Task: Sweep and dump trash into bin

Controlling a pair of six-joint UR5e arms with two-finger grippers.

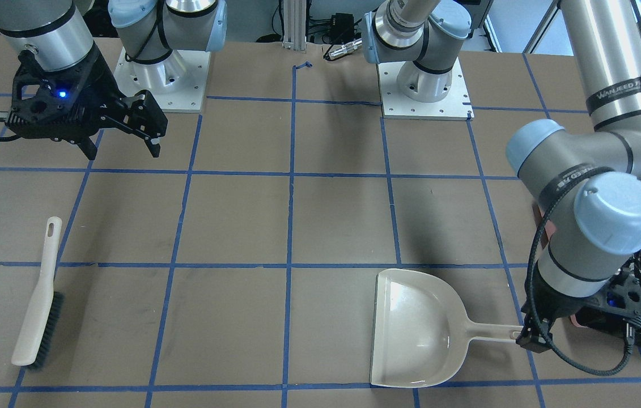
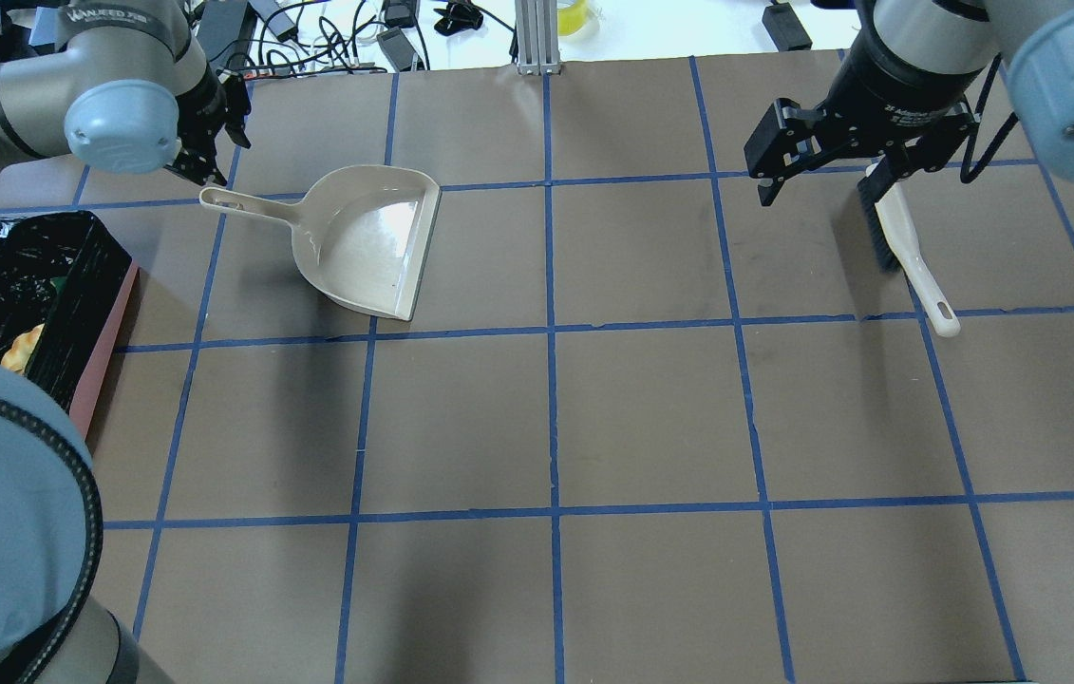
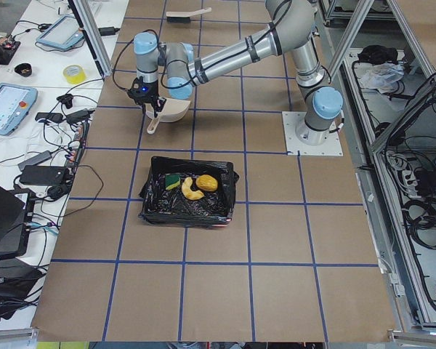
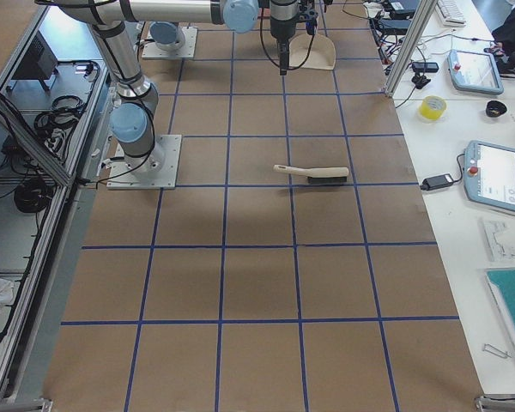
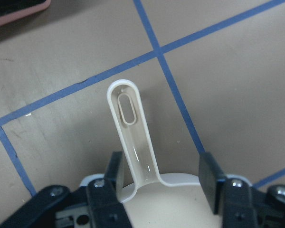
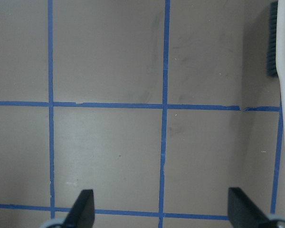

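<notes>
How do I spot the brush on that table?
Look at the big brown table with blue tape squares, and go to the robot's right side. The brush lies flat there alone. It is long and thin with dark bristles, unlike the wide beige dustpan scoop on the other side.

The bin (image 3: 160,211) is sitting at the left end of the tabletop (image 2: 650,418), with the potato-like lump (image 3: 207,183), the bread-like piece (image 3: 191,189) and the sponge block (image 3: 174,179) lying inside it. The dustpan (image 2: 366,237) is lying farther from the robot and toward the middle, its handle pointing left below the spread fingers of the left pincer (image 5: 160,171). The brush (image 1: 37,300) is lying well apart on the right side, with the right pincer (image 6: 161,202) hanging spread above the tabletop beside it.
</notes>
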